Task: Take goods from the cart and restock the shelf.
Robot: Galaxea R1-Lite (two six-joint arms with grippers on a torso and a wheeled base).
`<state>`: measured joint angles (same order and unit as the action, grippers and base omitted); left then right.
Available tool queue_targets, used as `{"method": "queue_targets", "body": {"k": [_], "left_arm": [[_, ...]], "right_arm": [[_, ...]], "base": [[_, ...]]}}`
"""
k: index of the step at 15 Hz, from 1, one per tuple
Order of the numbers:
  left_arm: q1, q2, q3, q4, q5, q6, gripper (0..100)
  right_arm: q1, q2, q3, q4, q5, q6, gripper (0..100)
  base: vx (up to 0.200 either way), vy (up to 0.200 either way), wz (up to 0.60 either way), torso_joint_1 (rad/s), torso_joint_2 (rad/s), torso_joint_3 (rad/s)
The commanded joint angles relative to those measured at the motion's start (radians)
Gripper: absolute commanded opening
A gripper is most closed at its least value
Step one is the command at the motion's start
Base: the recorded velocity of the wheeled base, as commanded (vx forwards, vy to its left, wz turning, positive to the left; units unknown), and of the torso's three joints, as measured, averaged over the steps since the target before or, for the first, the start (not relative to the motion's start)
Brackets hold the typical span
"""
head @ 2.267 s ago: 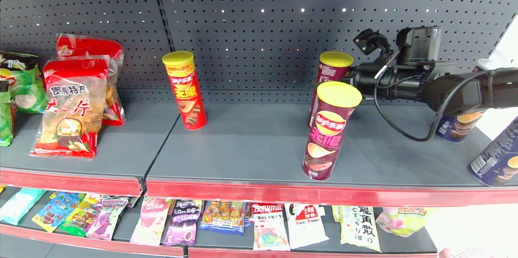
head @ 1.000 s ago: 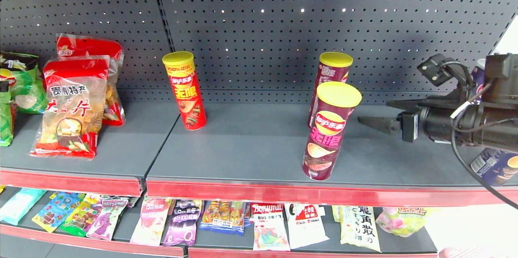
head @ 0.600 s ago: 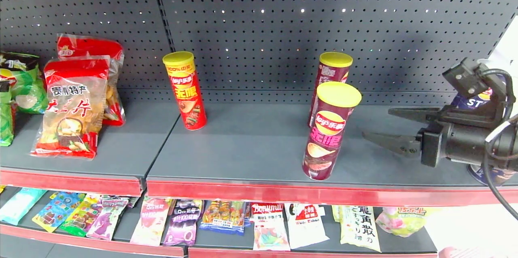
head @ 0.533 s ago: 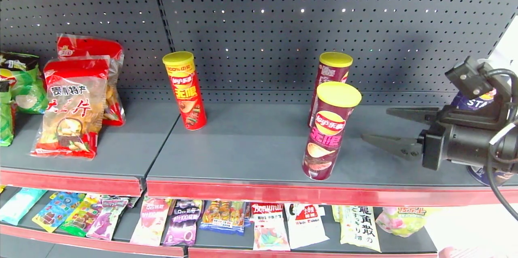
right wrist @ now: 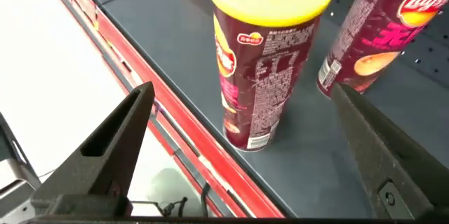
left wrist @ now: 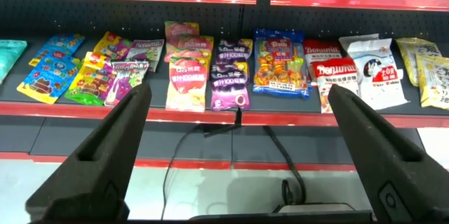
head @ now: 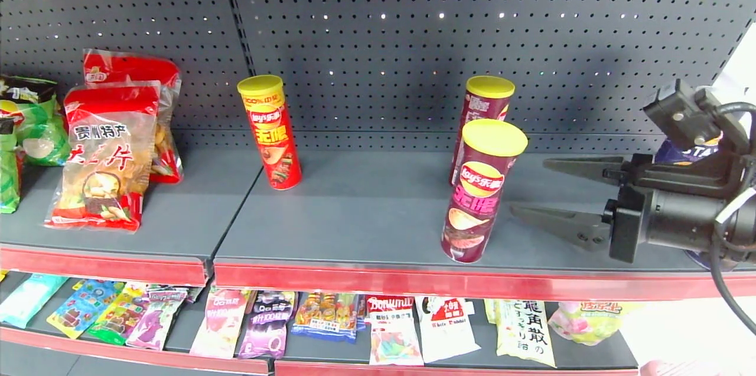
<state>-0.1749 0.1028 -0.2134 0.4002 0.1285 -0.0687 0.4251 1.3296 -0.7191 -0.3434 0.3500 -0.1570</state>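
Right now your right hand (head: 530, 186) hangs over the grey shelf board with the red front strip (head: 354, 216). Its two black fingers are spread wide and grip nothing. It sits just to the right of the front maroon cardboard chip tube with the yellow lid (head: 479, 193), apart from it, with the fingertips pointing toward the tube. That tube stands upright near the shelf's front edge. A second maroon yellow-lidded tube (head: 483, 105) stands upright just behind it, close to the perforated back panel (head: 384, 39). Farther left on the same board stands a red chip tube with a yellow lid (head: 270, 131), well apart from the maroon pair. At the left end lean clear-and-red snack bags (head: 103, 157). A dark blue tube (head: 685, 149) peeks out behind your right arm. Your left hand (left wrist: 238, 89) is spread open and empty, facing the lower shelf (left wrist: 210, 115), where flat colourful snack packets (left wrist: 228, 76) lie in a row.
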Motion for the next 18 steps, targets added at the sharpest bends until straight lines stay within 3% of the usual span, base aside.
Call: {"method": "queue_targets", "body": {"k": [1, 12, 18], "left_arm": [[0.000, 0.002, 0.000, 0.000, 0.000, 0.000, 100], [0.000, 0.002, 0.000, 0.000, 0.000, -0.003, 100], [0.000, 0.002, 0.000, 0.000, 0.000, -0.002, 100]], "right_arm": [[0.003, 0.037, -0.009, 0.000, 0.000, -0.001, 100], [0.006, 0.151, -0.102, -0.002, 0.003, -0.012, 100], [0.026, 0.215, -0.102, -0.094, 0.017, -0.010, 100]], "base": [[0.000, 0.000, 0.00, 0.000, 0.00, 0.000], [0.000, 0.000, 0.00, 0.000, 0.00, 0.000], [0.000, 0.000, 0.00, 0.000, 0.00, 0.000]]}}
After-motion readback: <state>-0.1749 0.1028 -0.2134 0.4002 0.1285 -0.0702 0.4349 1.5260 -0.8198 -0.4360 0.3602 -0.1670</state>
